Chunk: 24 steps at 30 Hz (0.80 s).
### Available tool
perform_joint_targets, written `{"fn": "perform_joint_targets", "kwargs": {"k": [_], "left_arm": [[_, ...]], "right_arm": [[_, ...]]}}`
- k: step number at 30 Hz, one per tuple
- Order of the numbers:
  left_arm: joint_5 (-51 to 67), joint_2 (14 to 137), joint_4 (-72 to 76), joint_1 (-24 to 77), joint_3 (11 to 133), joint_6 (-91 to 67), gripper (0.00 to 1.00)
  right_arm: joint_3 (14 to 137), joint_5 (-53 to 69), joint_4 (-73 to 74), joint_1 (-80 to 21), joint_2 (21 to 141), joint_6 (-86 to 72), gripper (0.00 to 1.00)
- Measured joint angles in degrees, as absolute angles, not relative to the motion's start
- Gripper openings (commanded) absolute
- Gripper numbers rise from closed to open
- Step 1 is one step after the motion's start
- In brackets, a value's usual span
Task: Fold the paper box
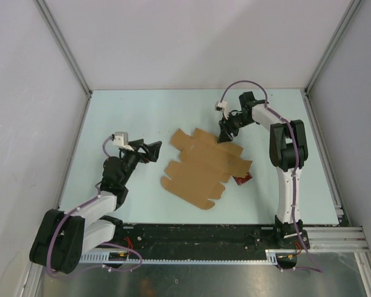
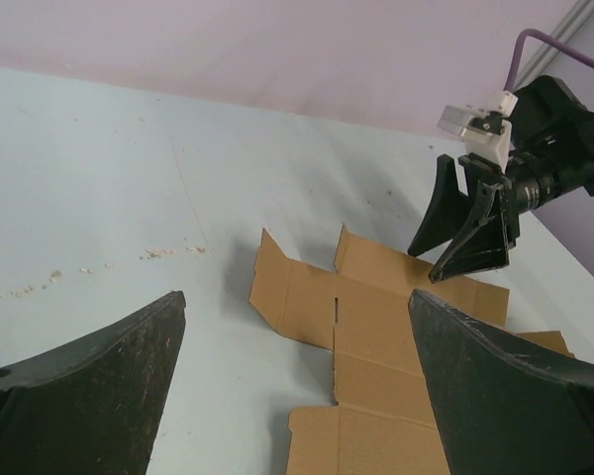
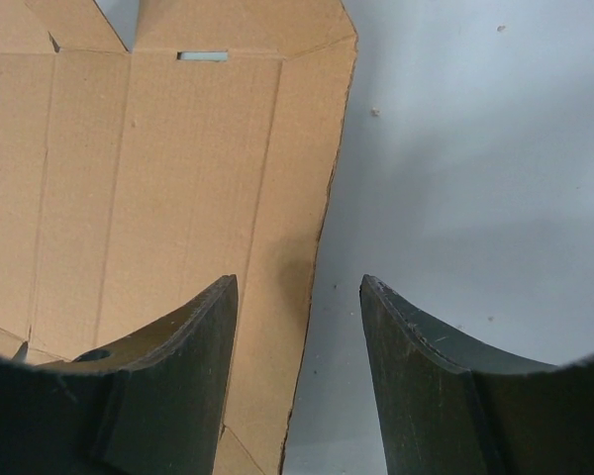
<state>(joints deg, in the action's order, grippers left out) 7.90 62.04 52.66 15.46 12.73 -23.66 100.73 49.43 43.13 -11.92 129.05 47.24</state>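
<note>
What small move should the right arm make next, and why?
Probably lower the right gripper a little and close on the far-right edge of the paper box. The sheet lies flat and unfolded; the open jaws straddle that edge, one finger over cardboard, the other over bare table. The left gripper hangs open beside the sheet, touching nothing.
</note>
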Motion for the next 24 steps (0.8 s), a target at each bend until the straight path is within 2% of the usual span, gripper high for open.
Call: {"fn": "perform_joint_targets", "kwargs": {"k": [12,18,24], "left_arm": [[10.6,62.0,52.5,9.8,12.0,-27.1,1.0],[13.0,64.1,52.0,9.3,12.0,-28.5,1.0],[13.8,64.1,52.0,9.3,12.0,-28.5,0.99]], "right_arm": [[103.0,48.2,45.5,-13.4,130.3,48.1,0.55],[103.7,47.2,47.0,-14.2,130.8,49.3,0.47],[104.2,46.8,48.2,-14.6,131.0,49.9,0.33]]}}
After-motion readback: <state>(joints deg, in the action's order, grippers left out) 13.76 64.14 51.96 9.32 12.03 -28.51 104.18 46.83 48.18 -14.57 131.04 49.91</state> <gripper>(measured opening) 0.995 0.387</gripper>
